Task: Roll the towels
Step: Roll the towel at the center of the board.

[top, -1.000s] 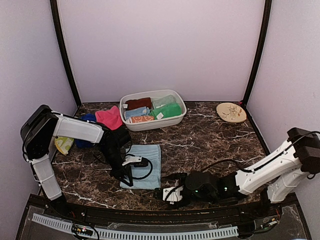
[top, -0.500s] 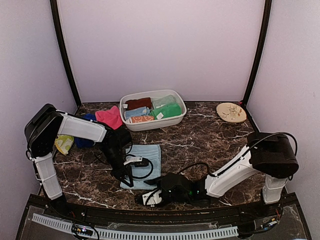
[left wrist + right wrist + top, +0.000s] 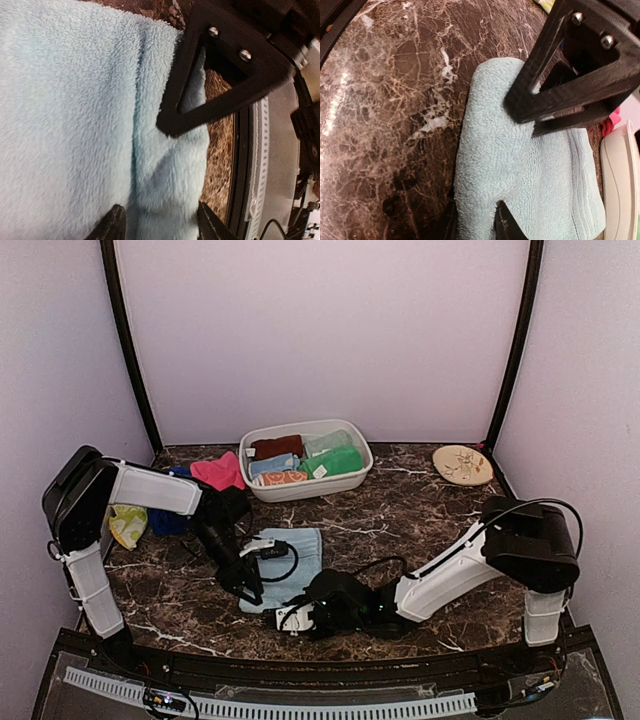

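**Overhead and wrist views, towel-rolling station.** Landmark: the white oval tub point(image 3: 300, 490) at the back of the dark marbled tabletop point(image 3: 430, 520).

- **In the tub:** folded cloths lie side by side — a dark red towel point(image 3: 276, 447), a grey-green towel point(image 3: 327, 441), a green towel point(image 3: 338, 460), a light blue towel point(image 3: 270, 465) and an orange-patterned towel point(image 3: 283, 478). A small white tag point(image 3: 320, 471) shows at the green towel's edge; any print on it is too small to read.
- **Left of the tub:** a pink towel point(image 3: 218, 473) is heaped just beside the tub's left end. A royal blue towel point(image 3: 165, 525) lies farther left, partly hidden by the left arm point(image 3: 150, 495). A yellow-green cloth point(image 3: 127, 527) lies farther left again.
- **Right of the tub:** a round tan plate point(image 3: 462, 464) with a sprig pattern sits well apart from it.
- **In front of the tub:** the pale blue towel point(image 3: 302, 562) lies with its near edge rolled up, toward the arm bases.
- **Left arm's jaws:** they are over the left half of the pale blue towel. They stand partly apart, with a raised fold of its pile between them (left wrist view).
- **Right arm's jaws:** the right arm point(image 3: 450, 575) lies low across the tabletop, in front and to the right of the tub. Its jaws stand narrow astride the edge of the pale blue towel farthest from the tub — whether they pinch the cloth cannot be told.
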You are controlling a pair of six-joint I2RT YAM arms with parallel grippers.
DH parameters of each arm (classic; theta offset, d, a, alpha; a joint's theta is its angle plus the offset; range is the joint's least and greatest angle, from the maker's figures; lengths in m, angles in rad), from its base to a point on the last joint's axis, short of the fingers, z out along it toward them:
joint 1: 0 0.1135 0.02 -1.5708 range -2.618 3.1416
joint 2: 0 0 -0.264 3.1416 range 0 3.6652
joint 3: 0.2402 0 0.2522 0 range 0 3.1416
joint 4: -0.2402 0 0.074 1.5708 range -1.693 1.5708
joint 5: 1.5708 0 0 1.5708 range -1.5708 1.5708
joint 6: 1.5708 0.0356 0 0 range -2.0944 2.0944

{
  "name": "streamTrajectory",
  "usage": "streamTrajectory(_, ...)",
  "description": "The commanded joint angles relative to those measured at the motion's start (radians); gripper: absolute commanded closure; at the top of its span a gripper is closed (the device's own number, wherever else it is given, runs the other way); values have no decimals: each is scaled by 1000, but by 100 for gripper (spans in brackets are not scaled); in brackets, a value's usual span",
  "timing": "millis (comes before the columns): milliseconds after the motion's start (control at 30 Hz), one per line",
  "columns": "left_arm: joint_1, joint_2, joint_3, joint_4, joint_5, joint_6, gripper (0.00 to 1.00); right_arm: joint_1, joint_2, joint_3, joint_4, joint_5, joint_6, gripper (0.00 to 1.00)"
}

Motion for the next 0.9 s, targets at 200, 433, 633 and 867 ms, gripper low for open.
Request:
streamTrajectory(200, 163, -360, -159, 59, -9, 40, 41, -119, -29, 103, -263, -307, 333, 97)
streamTrajectory(433, 156, -421, -107, 13, 0, 47, 42, -241, 55, 293, -446, -631, 557, 100)
streamTrajectory(633, 88, -440, -167, 94, -63, 39, 41, -331, 155, 410, -568, -858, 706, 100)
streamTrajectory(867, -29, -415, -216, 282, -198, 27, 43, -367, 186, 416, -584, -918, 791, 100)
